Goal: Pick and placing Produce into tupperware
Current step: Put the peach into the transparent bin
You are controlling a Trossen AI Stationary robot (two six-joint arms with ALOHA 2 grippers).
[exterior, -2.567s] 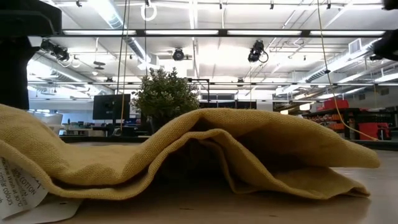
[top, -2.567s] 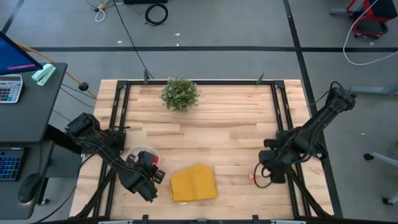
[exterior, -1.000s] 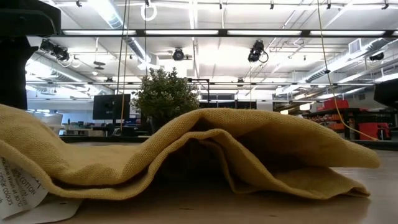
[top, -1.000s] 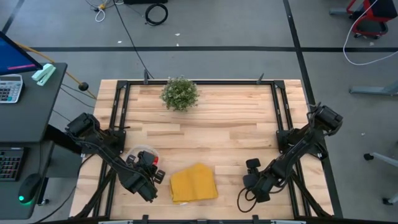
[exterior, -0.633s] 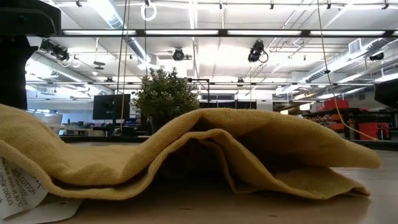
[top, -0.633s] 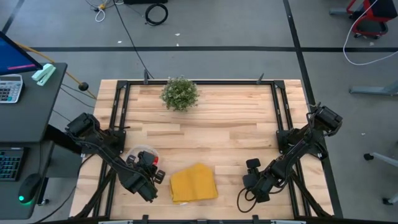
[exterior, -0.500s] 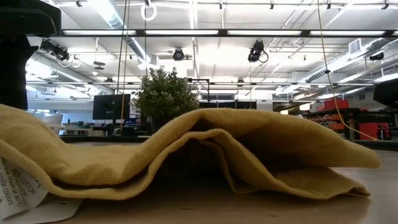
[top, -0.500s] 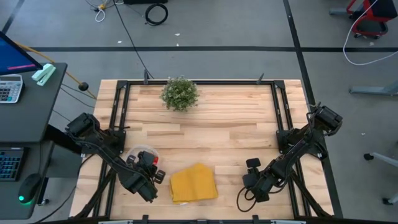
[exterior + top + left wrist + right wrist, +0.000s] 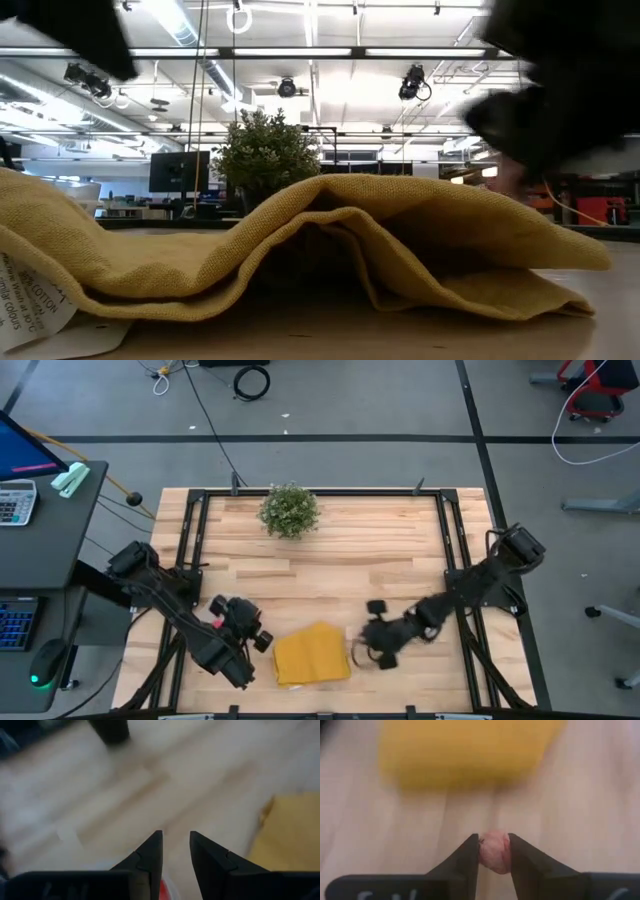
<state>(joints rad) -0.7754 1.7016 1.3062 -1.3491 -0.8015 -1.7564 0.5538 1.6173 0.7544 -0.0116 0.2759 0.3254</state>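
My right gripper (image 9: 362, 650) (image 9: 494, 845) hangs over the table just right of the folded yellow cloth (image 9: 312, 655) and is shut on a small pink piece of produce (image 9: 494, 854). My left gripper (image 9: 256, 638) (image 9: 176, 837) hovers at the near left, open by a narrow gap with nothing between its fingers. It covers most of the tupperware in the high view. The left wrist view shows a whitish bit of the tupperware's rim (image 9: 171, 894) and a red piece (image 9: 163, 890) below the fingers. My right gripper pinches the pink piece by its two sides (image 9: 495, 849) between the two fingers, near their free ends. The fingers slant down, coming from the table's right side. The piece sits between the tips, with bare table showing beyond it.
The yellow cloth (image 9: 300, 240) (image 9: 465, 750) lies humped between the two grippers at the near edge. A bushy potted plant (image 9: 290, 510) stands at the far edge, left of centre. A black frame (image 9: 320, 492) runs round the table top.
My right gripper has swung toward the table's left edge, from the near right up to the yellow cloth's right side. My left gripper has risen and tipped over the tupperware, which it now covers in the high view.
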